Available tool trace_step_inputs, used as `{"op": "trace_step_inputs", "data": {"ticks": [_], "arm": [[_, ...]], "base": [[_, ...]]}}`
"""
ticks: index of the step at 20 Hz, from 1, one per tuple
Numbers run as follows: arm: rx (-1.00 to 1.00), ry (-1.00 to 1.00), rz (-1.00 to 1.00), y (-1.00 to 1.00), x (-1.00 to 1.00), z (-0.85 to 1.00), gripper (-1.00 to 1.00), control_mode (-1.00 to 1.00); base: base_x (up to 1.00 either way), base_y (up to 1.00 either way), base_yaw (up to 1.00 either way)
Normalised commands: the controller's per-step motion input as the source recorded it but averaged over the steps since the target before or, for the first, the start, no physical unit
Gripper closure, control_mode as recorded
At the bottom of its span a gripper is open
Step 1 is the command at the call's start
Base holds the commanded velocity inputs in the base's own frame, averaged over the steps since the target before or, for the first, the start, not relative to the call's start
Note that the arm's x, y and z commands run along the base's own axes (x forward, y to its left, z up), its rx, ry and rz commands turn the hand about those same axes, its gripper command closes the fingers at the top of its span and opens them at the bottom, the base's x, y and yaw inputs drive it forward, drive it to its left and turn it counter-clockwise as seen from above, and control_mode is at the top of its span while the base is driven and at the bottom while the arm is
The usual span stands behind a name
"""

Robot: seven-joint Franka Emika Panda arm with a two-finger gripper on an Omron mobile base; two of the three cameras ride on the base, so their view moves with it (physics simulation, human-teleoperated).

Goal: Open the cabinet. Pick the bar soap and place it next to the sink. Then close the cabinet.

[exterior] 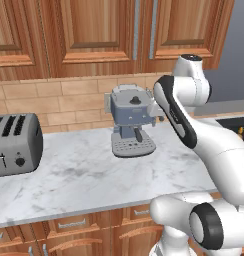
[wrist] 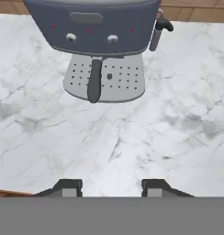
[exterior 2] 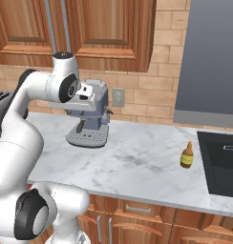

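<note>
showing reddish-brown cabinet (exterior: 94,35) doors closed; fingers (wrist: 68,187) spread, holding nothing.

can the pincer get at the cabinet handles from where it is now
No. The pincer points down at bare marble before the espresso machine, holding nothing, and the closed cabinet's silver handles hang well above, out of reach.
</note>
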Motion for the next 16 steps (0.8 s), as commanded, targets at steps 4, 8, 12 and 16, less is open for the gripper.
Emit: {"op": "trace_step_inputs", "data": {"ticks": [4, 8, 12, 16], "arm": [[0.00, -0.10, 0.00, -0.02, -0.27, 0.00, -1.00, -1.00], [-0.02, -0.19, -0.07, -0.02, -0.10, 0.15, -1.00, -1.00], [0.02, -0.39, -0.06, 0.00, -0.01, 0.51, -1.00, -1.00], [0.03, -0.36, -0.12, 0.06, 0.00, 0.78, -1.00, -1.00]], "base": [[0.00, 0.00, 0.00], [0.00, 0.00, 0.00], [0.00, 0.00, 0.00], [0.00, 0.00, 0.00]]}}
